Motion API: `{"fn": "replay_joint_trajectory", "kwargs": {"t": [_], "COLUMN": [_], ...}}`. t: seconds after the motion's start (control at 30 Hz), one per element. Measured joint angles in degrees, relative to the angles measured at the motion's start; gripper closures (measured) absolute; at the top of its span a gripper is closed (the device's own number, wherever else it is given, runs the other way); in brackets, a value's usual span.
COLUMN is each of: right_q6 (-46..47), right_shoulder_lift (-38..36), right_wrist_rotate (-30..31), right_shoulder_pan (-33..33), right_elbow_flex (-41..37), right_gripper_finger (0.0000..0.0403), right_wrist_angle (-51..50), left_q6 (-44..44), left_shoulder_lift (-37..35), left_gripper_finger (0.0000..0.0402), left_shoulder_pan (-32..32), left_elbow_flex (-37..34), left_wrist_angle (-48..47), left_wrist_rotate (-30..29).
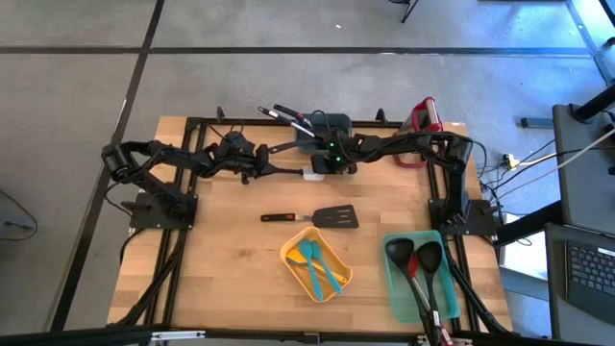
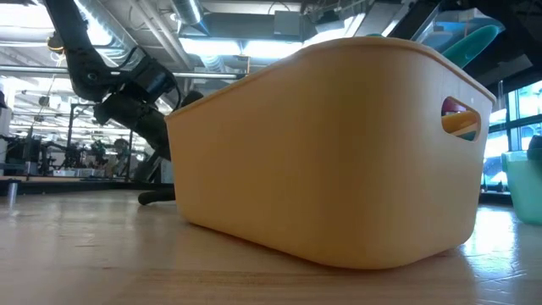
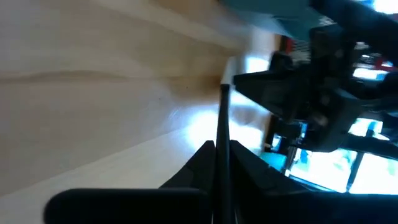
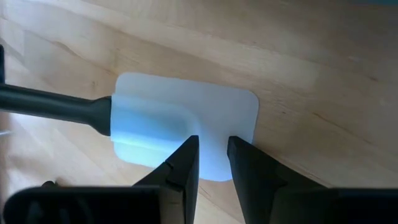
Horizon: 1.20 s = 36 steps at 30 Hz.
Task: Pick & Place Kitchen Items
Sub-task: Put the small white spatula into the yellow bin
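**Both arms meet on a white-headed spatula at the far side of the table**

The left gripper has its two dark fingers pressed together on the thin black handle of a spatula, which runs straight up the middle of the left wrist view. In the overhead view this left gripper sits just left of centre in the upper half of the frame. The right gripper is over the same spatula's flat white rounded-rectangle head, its fingers a narrow gap apart with the white blade beneath them; the head lies flat on the light wooden table. From above, the right gripper is at upper centre, and the white head peeks out beside it.

Lower in the overhead frame, at centre, a black slotted turner with a red-trimmed handle lies alone on the wood. Below it a yellow plastic bin holds two teal spatulas. At lower right a teal plastic bin holds black ladles with red-trimmed handles. At the top edge of the table, more dark utensils lie in a dark grey-teal bin.

In the low view the yellow bin fills most of the frame.
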Motion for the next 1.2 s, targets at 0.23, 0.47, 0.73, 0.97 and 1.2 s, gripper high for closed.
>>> {"fn": "replay_joint_trajectory", "kwargs": {"t": [0.23, 0.47, 0.73, 0.97, 1.2], "right_q6": [-1.5, -7.3, -10.0, -6.7, 1.4], "right_shoulder_lift": [0.0, -3.6, -17.8, -28.8, -34.3], "right_wrist_rotate": [-0.5, -5.8, -7.9, -8.9, -12.8], "right_shoulder_pan": [0.0, 0.1, 1.1, 2.1, 6.3], "right_elbow_flex": [0.0, -0.8, -0.5, -0.3, -0.3], "right_gripper_finger": [0.0307, 0.0307, 0.0304, 0.0280, 0.0255], "right_wrist_angle": [0.2, 2.2, 1.0, -1.1, -2.0], "left_q6": [0.1, -0.6, 2.0, 5.3, 5.2], "left_shoulder_lift": [-0.1, -3.8, -16.6, -31.3, -44.1], "left_gripper_finger": [0.0384, 0.0384, 0.0384, 0.0384, 0.0384], "left_shoulder_pan": [-1.1, -3.0, -4.9, -9.7, -19.4], "left_elbow_flex": [0.0, 0.0, -0.1, -0.1, -0.1], "left_wrist_angle": [0.4, -0.8, -16.2, -29.8, -33.3], "left_wrist_rotate": [-0.4, 0.1, -2.7, -8.4, -16.8]}}
